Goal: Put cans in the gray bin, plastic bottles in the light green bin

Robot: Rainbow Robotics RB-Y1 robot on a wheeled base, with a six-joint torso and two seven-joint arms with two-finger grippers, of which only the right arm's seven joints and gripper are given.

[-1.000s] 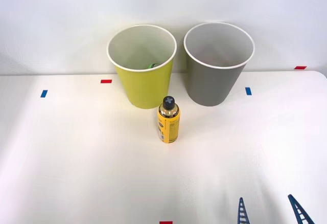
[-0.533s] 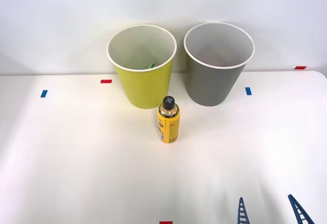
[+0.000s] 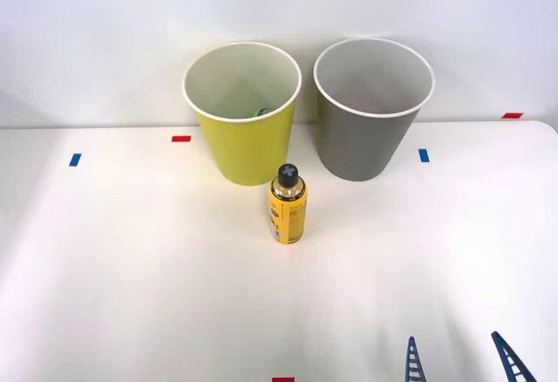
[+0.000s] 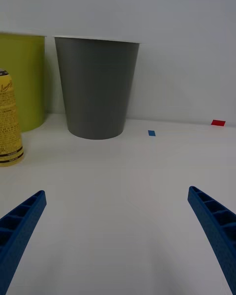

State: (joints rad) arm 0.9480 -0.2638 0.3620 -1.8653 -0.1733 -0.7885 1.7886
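Observation:
A small yellow plastic bottle with a black cap stands upright on the white table, just in front of the gap between the two bins; its side shows in the wrist view. Behind it stand the light green bin and, to its right, the gray bin. A bit of green peeks over the rim inside the light green bin. My right gripper hovers open and empty at the table's near right, well short of the bottle.
Small red and blue tape marks dot the table: red and blue at the left, blue and red at the right, red at the front edge. A white wall rises behind the bins.

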